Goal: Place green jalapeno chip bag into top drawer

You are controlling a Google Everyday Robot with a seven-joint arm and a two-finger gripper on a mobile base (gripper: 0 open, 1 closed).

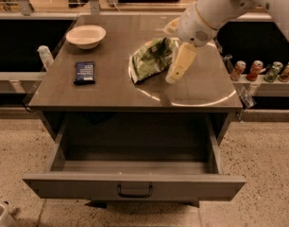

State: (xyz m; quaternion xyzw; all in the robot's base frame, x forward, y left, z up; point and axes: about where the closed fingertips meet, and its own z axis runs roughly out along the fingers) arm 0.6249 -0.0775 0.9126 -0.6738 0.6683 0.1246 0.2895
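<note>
The green jalapeno chip bag [152, 58], shiny green foil with white patches, lies crumpled on the grey tabletop [111, 86], right of centre. My gripper [178, 65] hangs from the white arm at the upper right, just right of the bag and close to its edge; one cream finger [181, 63] points down toward the table. The top drawer [134, 186] is pulled wide open below the table's front edge, with a flat grey front panel and a small dark handle; nothing lies in it.
A white bowl [86, 35] sits at the table's back left. A small dark-blue packet [84, 72] lies left of the bag. Several drink cans [262, 70] stand on a low shelf at the right. A speckled floor surrounds the cabinet.
</note>
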